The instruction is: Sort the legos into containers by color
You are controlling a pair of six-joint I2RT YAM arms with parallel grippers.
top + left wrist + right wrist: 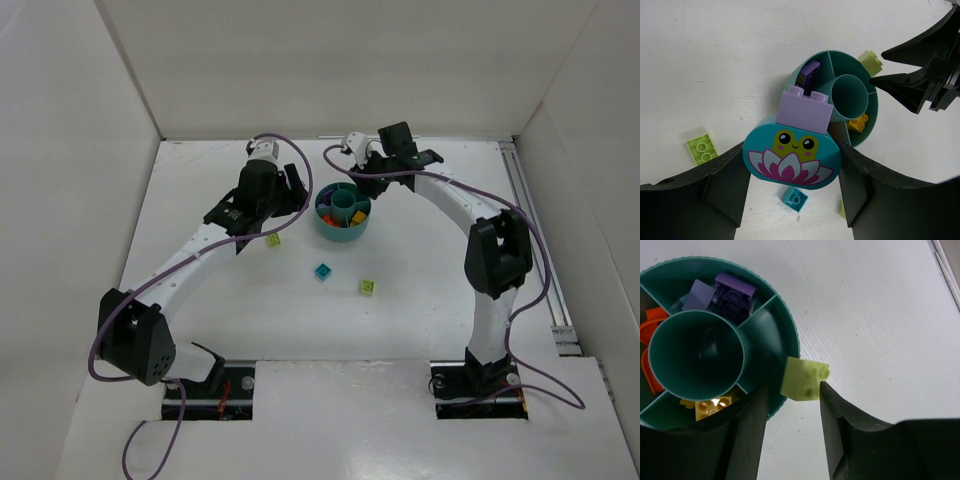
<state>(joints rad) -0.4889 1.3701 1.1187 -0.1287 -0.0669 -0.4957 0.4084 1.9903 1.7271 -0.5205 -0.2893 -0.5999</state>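
1. Plainly, the left gripper [791, 165] is clamped on a teal frog brick [791, 157], with a finger pressed to each flank. A lilac brick [805, 107] is stuck on top of it.
2. The right gripper [792, 387] has its jaws part-way apart around a lime brick [802, 380]. One finger meets the brick's edge and a sliver of gap seems to show at the other, so I cannot tell whether it is pinched or free.
3. That lime brick lies just outside the rim of the dish [795, 337], beside an empty wedge rather than over it.
4. Inside the dish, purple bricks [730, 290] fill one wedge, a yellow brick [712, 407] sits in another and orange bricks [652, 317] in a third. The central cup [695, 355] looks empty.
5. Further out on the table [420, 300], a loose lime brick [273, 239], a loose teal brick [322, 271] and a second loose lime brick [367, 287] lie well apart from the dish.
6. Likely trouble:
   - If released where it is, the lime brick would probably drop down the outer wall onto the table.
   - The frog brick and lilac brick are two colours joined, so dropped as one they would put one colour in the wrong place.
   - The frog brick looks wide for a wedge and could jam on the dividers.
   - Both grippers crowd the same dish, so a careless move could knock them together or shove the dish.
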